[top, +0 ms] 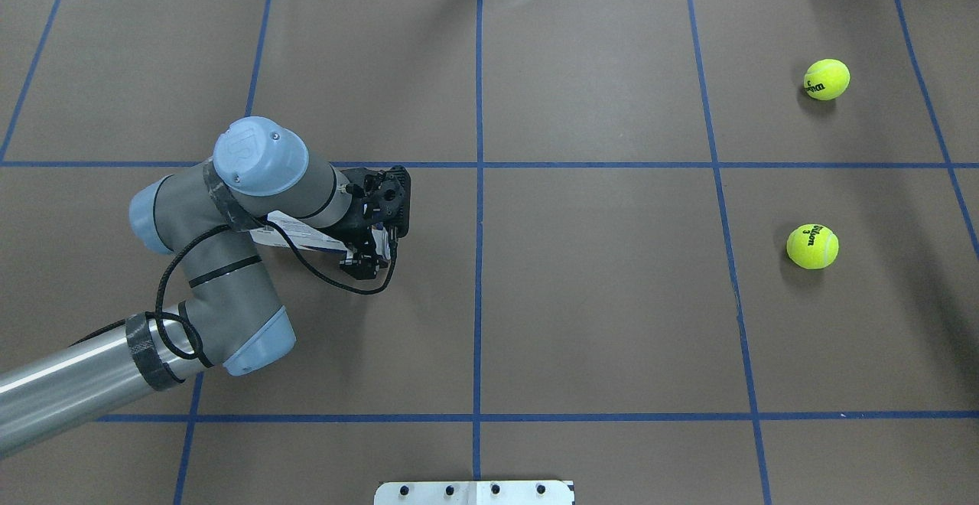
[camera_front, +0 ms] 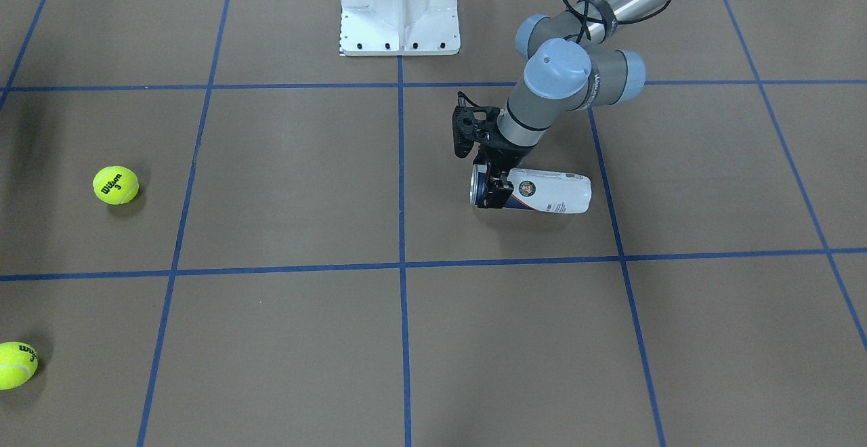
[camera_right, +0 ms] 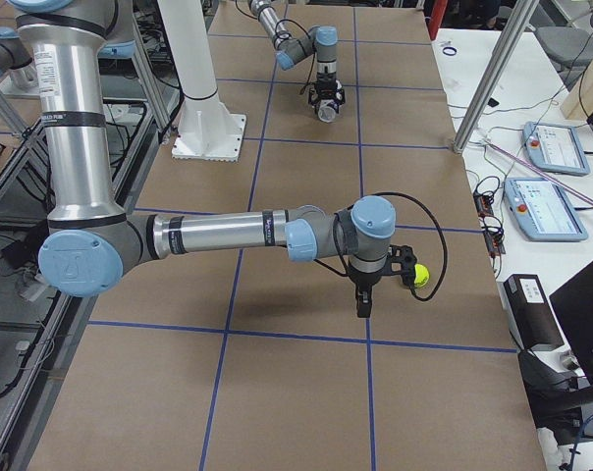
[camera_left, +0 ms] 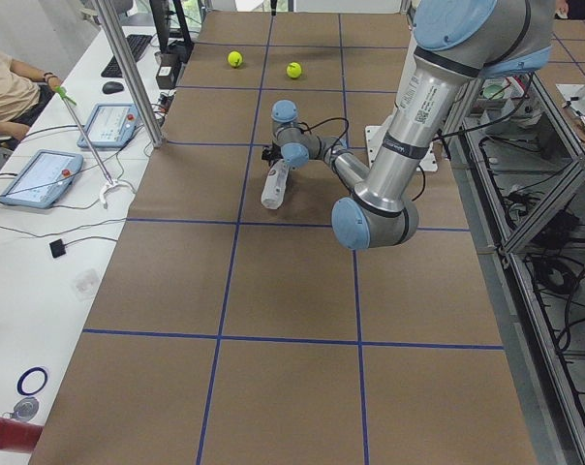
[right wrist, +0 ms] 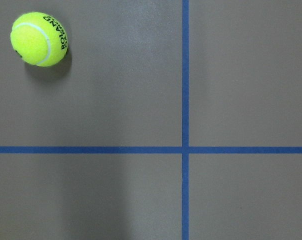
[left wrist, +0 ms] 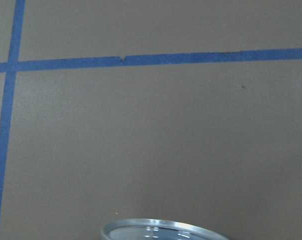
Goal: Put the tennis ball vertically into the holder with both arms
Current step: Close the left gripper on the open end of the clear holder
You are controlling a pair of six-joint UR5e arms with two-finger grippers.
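Near arm (camera_right: 228, 235), the robot's right, stretches across the brown table (camera_right: 277, 392) w/ its blue tape grid. The right gripper (camera_right: 363, 306) points straight down, tips well above the surface. A yellow tennis ball (camera_right: 420, 276) sits just beside the wrist. Far arm (camera_right: 296, 44) bends over at the other end, left gripper (camera_right: 326, 96) down on the holder (camera_right: 326, 114), which lies on the table. Can't tell either grip from here. White pedestal (camera_right: 203, 98) at left, two tablets (camera_right: 552, 147) on the side bench.
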